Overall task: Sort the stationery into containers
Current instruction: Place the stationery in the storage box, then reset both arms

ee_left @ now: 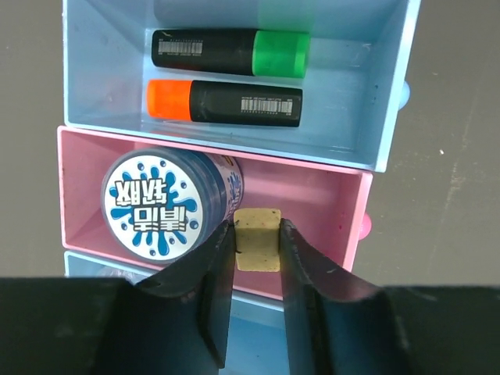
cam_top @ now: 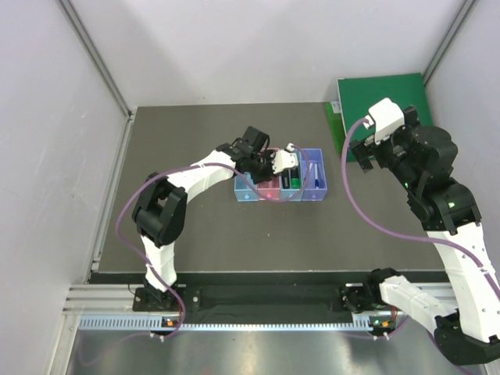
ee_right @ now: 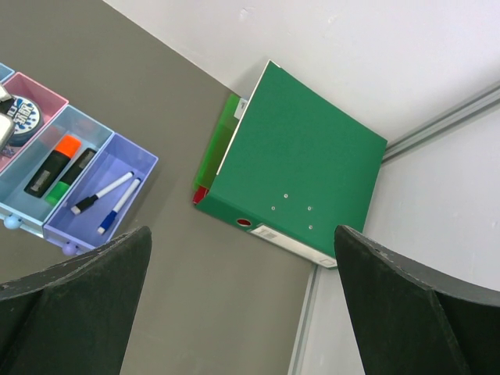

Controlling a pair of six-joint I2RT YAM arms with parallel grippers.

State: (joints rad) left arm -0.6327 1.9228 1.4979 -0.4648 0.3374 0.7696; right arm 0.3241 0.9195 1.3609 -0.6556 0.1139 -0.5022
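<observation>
Four joined bins [cam_top: 279, 187] sit mid-frame in the top view, my left gripper [cam_top: 281, 162] above them. Left wrist: narrow jaws pinch the small tan block [ee_left: 258, 238] over the pink bin [ee_left: 328, 205], beside the blue tin [ee_left: 164, 205]; both highlighters [ee_left: 226, 101] are binned. Right wrist: right gripper [ee_right: 242, 312] gapes empty; two pens [ee_right: 105, 194] lie in the purple bin [ee_right: 141, 162]. Dropping the block looks like the last step.

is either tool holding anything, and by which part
A small tan block sits between the fingertips of the left tool, side faces toward them, at the pink bin; whether it is gripped cannot be told. The right tool holds nothing.
</observation>
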